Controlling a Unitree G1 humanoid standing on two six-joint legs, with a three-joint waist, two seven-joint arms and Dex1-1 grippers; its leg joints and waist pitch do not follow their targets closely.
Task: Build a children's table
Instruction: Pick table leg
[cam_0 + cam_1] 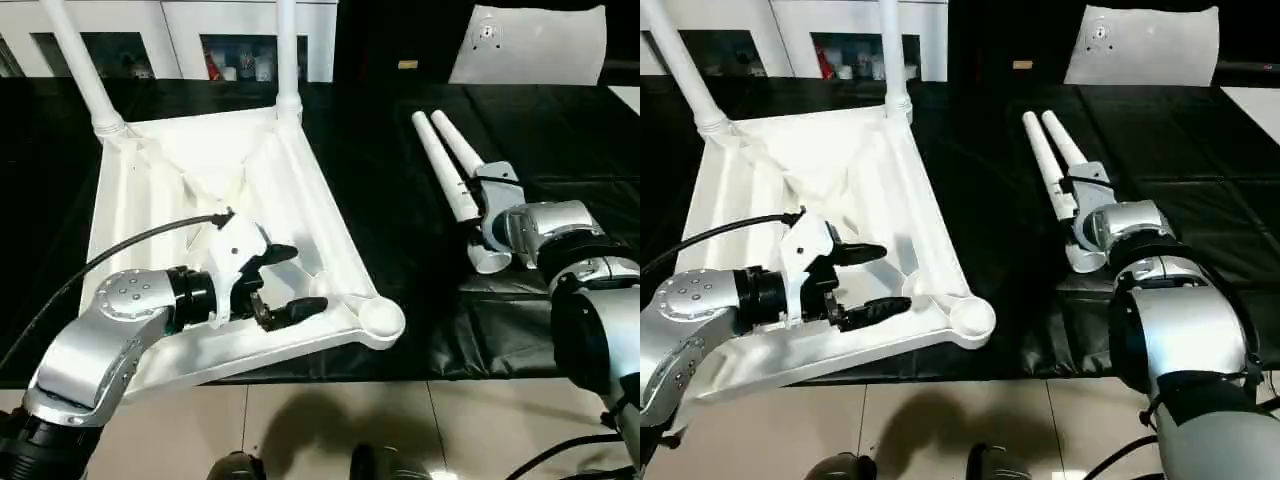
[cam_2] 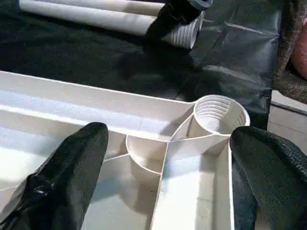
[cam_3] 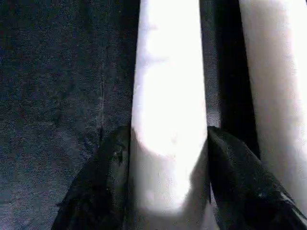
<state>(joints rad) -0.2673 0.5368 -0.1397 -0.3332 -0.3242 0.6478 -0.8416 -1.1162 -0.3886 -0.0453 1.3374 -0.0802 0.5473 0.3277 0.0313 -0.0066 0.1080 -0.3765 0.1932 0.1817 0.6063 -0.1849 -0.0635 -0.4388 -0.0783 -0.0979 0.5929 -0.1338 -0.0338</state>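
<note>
Two legs [image 1: 92, 75] already stand in the far sockets of the upturned tabletop [image 1: 300, 190] on the bench. The right end effector [image 3: 168, 158] pinches one loose leg [image 1: 445, 170]; the left end effector [image 1: 290, 283] hovers spread over the tabletop. The robot should lift the leg straight and align its threaded end with the near corner socket [image 2: 220, 115].

The upturned tabletop [image 1: 300, 190] lies at nine o'clock on the mat [image 1: 400, 200], two legs [image 1: 285, 60] standing in its far corner sockets. At three o'clock two loose legs [image 1: 445, 165] lie side by side, a narrow gap between them. At one o'clock, behind them, a flat sheet [image 1: 540, 45] lies well apart.
</note>
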